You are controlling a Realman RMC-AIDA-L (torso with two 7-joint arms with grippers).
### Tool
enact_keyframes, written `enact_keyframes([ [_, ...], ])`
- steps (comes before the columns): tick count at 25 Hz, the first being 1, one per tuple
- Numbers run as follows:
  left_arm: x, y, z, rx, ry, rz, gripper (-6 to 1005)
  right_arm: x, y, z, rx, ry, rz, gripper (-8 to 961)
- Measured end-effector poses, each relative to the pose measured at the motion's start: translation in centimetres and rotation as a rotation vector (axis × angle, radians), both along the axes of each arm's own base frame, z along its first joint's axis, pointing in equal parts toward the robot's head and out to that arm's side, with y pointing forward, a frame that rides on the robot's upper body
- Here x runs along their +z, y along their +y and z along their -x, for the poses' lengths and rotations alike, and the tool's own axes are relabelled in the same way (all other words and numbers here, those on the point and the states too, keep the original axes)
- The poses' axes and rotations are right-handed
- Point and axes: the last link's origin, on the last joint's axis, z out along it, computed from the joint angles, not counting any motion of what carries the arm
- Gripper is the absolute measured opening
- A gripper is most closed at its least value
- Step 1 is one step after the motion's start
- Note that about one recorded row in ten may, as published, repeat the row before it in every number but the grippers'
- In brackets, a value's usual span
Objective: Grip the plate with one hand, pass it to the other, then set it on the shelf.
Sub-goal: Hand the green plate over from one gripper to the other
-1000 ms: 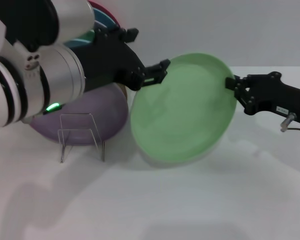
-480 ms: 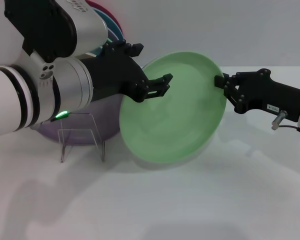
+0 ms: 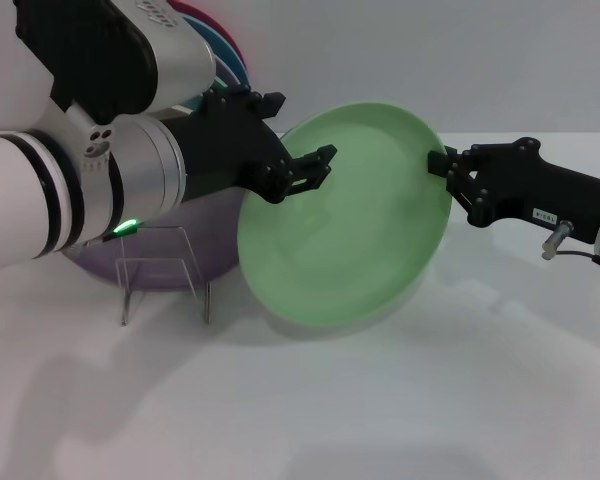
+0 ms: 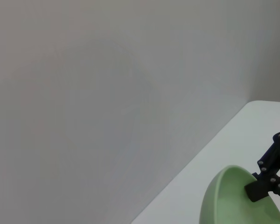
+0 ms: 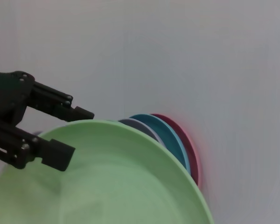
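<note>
Above the worktop (image 3: pixel 400 400), the plate (image 3: pixel 345 235) hangs tilted between 2 arms: right end effector (image 3: pixel 448 172) clamps its rim, left end effector (image 3: pixel 302 172) spread open straddling the opposite edge.

The left arm (image 3: pixel 70 190) is thick, silver and white, ringed with black bands, with a small green light (image 3: pixel 125 228) glowing on its underside and three dark screw holes. Its left gripper (image 3: pixel 300 172) is bulky matte black. The right gripper (image 3: pixel 448 170) is slimmer, black, studded with screws, carrying a white label (image 3: pixel 542 213), a metal fitting and a thin cable.
</note>
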Motion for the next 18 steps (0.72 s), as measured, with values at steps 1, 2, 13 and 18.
enact_keyframes([
  [1, 0.0, 0.0, 0.0, 0.0, 0.0, 0.0, 781, 0.01, 0.0, 0.01, -0.001, 0.002, 0.001, 9],
  [2, -0.07, 0.05, 0.07, 0.002, 0.002, 0.001, 776, 0.03, 0.01, 0.05, -0.002, 0.003, 0.001, 9],
  [13, -0.05, 0.11, 0.11, 0.001, 0.005, 0.001, 547, 0.04, -0.14, 0.32, 0.009, 0.019, 0.013, 10],
  [18, 0.06, 0.26, 0.13, -0.014, 0.022, -0.004, 383, 0.05, -0.3, 0.46, 0.02, 0.026, 0.022, 9],
])
